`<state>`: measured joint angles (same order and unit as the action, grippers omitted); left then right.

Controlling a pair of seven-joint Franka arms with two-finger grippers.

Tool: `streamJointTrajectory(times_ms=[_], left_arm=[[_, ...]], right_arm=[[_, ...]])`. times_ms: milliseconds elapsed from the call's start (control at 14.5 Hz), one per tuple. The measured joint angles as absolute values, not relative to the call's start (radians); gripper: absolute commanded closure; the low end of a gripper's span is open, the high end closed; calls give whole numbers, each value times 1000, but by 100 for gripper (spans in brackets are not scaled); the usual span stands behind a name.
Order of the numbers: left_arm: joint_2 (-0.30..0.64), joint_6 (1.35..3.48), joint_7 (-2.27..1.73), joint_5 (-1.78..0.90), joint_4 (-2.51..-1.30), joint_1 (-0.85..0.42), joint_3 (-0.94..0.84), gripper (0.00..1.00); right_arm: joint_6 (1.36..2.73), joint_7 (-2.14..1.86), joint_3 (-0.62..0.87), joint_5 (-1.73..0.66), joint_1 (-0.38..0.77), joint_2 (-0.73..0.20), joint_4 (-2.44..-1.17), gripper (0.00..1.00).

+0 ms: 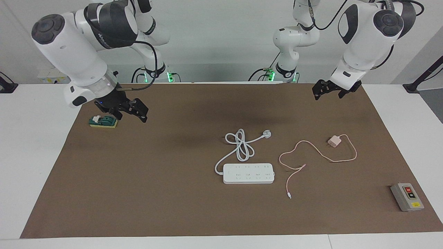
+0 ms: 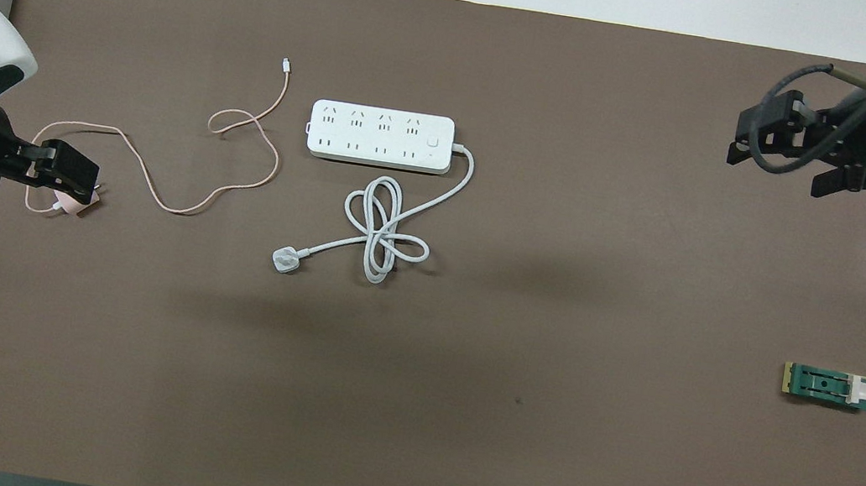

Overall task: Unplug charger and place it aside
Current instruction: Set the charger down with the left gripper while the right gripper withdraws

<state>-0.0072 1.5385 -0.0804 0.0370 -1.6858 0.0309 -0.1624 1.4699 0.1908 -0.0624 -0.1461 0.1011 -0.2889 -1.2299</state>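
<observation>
The pale pink charger [image 1: 334,141] lies on the brown mat, out of the power strip, toward the left arm's end. Its thin pink cable [image 1: 313,147] loops across the mat beside it. The white power strip [image 1: 248,173] lies mid-table with nothing in its sockets, its thick white cord coiled nearer to the robots. My left gripper [image 1: 330,91] is open and empty, up in the air. In the overhead view my left gripper [image 2: 70,171] covers part of the charger [image 2: 78,207]. My right gripper [image 1: 136,109] is open and empty in the air at the right arm's end.
A grey switch box [image 1: 406,197] with a red switch and a yellow label sits at the mat's corner at the left arm's end, farther from the robots than the charger. A small green and yellow block [image 1: 103,121] lies under the right arm. White table borders the mat [image 1: 138,193].
</observation>
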Motion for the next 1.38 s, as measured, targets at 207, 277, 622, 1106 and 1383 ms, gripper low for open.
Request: streamJointTrajectory(times_ms=[207,277,622,1106,1383], left_arm=[[-7,1558,-65,36,-1689,30,-153,0],[-7,1556,-65,36,-1689,29,-154,0],[-7,1554,-58,5,-1690,26,-154,0],[-11,1557,-8,-1,-1685,26,-152,0],[-11,1564,-5,-2,-1685,24,-152,0]], right_arm=[[1427,12,-63,-95,63,-239,-1239,0],[1417,-29,-63,-85,49,-216,-1254,0],[1443,-92,-61,-20,13,-53,-1469,0],[1530,-92,-42,30,11,10,-1593,0],[1533,-90,-37,47,11,10,-1595,0]])
